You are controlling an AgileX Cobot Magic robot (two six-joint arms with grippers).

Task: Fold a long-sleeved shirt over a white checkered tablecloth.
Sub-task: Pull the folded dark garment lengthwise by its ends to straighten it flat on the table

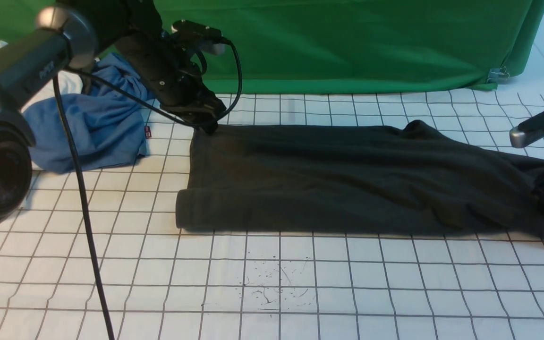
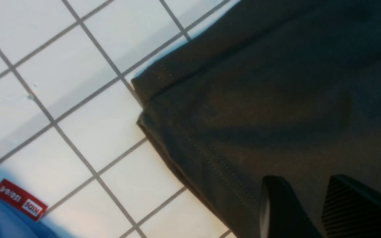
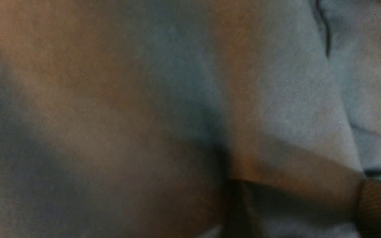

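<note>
1. The white checkered tablecloth (image 1: pixel 281 283) spreads across the surface, its thin dark lines making small squares that bend in places; ink specks mark its near middle part.
2. At the far left, a white garment (image 1: pixel 66 85) shows partly behind a crumpled blue shirt (image 1: pixel 88 123), which has a small red tag (image 1: pixel 148 131) on its right side.
3. A black cable (image 1: pixel 80 179) hangs in front of the blue shirt and the tablecloth, below the left arm (image 1: pixel 31 68).
4. A green cloth (image 1: pixel 338 47) hangs across the back, creased, with a metal clip (image 1: pixel 497 75) near its lower right corner. Beyond that corner is a pale surface.
5. The long-sleeved shirt (image 1: pixel 338 184) lies on the tablecloth from left of the middle to the right edge of the front view. It is plain charcoal-black.
6. Its left end is fairly straight, with double stitching along the hem; a folded band along the near side juts out a little further left.
7. Its middle is mostly smooth, with soft long creases. A small peak rises on the far edge, right of the middle, and deeper folds gather toward the right.
8. The left gripper (image 2: pixel 306 178) is over the shirt's far left corner, its fingers parted by a modest gap.
9. The right gripper (image 3: pixel 304 185) is at the shirt's right part, fingers wide apart with dark fabric between them.
</note>
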